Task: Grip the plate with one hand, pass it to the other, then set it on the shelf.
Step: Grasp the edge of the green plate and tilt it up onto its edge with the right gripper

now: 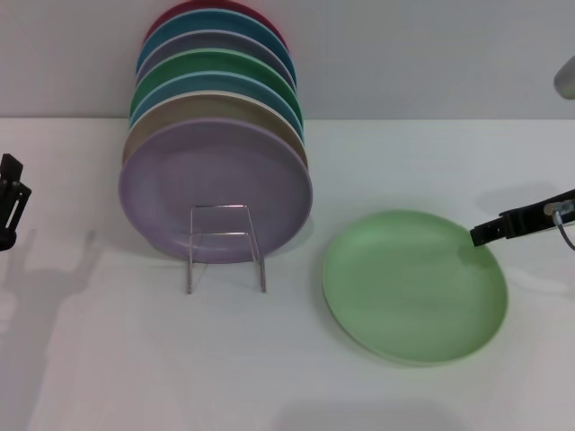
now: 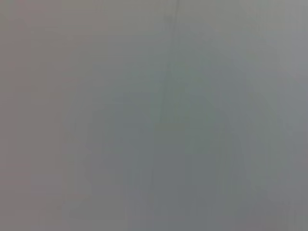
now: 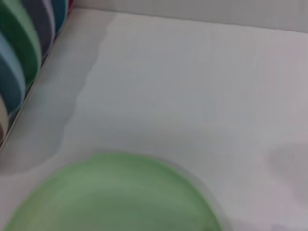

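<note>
Right gripper (image 1: pixel 481 234) reaches the plate (image 1: pixel 415 285) at its 2 o'clock rim; whether its fingers are open or closed on the rim cannot be told. The plate lies flat on the table (image 1: pixel 404 162), so a shallow bite may slip. The rack (image 1: pixel 225 244) at 9 o'clock is nearly full, its lilac plate (image 1: pixel 216 190) frontmost. Left gripper (image 1: pixel 11 202) is parked far left.

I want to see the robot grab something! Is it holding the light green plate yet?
Cannot tell. The right gripper reaches the far right rim of the round pastel-green plate, lying flat on the white table. The left gripper holds nothing.
</note>
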Motion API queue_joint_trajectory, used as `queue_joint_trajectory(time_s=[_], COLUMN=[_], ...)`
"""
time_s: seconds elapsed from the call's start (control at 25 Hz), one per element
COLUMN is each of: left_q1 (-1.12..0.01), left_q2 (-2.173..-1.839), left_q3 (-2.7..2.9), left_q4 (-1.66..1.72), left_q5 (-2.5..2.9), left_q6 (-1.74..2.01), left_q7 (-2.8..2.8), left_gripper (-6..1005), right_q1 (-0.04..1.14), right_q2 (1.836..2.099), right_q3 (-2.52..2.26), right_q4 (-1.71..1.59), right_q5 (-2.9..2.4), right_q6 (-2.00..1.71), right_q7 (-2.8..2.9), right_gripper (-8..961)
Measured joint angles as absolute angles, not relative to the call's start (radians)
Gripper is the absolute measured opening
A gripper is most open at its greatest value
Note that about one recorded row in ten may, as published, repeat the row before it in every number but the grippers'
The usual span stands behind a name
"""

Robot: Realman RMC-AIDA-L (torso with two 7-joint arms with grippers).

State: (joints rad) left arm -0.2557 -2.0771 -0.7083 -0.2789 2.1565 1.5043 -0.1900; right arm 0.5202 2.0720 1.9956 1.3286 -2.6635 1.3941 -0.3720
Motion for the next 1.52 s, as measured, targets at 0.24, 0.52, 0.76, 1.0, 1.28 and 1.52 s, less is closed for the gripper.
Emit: queue_joint_trajectory(time_s=[0.24, 0.52, 0.76, 1.0, 1.28, 1.52], left_q1=[-0.261, -0.261, -0.263, -0.261, -0.261, -0.263], left_q2=[-2.076, -2.074, -2.074, -2.074, -2.074, -2.073], left_q3=[-0.704, -0.696, -0.696, -0.692, -0.683, -0.682], left_q4=[-0.285, -0.285, -0.285, -0.285, -0.285, -0.285], left_q5=[2.157, 2.157, 2.157, 2.157, 2.157, 2.157], left_q6=[1.503, 1.506, 1.506, 1.507, 1.512, 1.514], left_q7=[-0.194, -0.194, -0.194, -0.194, -0.193, -0.193], left_gripper=[845, 843, 842, 841, 840, 839], right_q1=[0.519, 0.523, 0.54, 0.54, 0.545, 0.558], right_q2=[2.072, 2.07, 2.063, 2.062, 2.062, 2.064], right_q3=[1.995, 2.017, 2.049, 2.05, 2.045, 2.041], right_q4=[1.307, 1.272, 1.224, 1.181, 1.151, 1.125], right_q5=[-2.663, -2.663, -2.665, -2.666, -2.666, -2.666], right_q6=[1.392, 1.389, 1.387, 1.358, 1.334, 1.321], right_q7=[-0.285, -0.264, -0.263, -0.273, -0.282, -0.286], right_gripper=[650, 650, 649, 650, 643, 632])
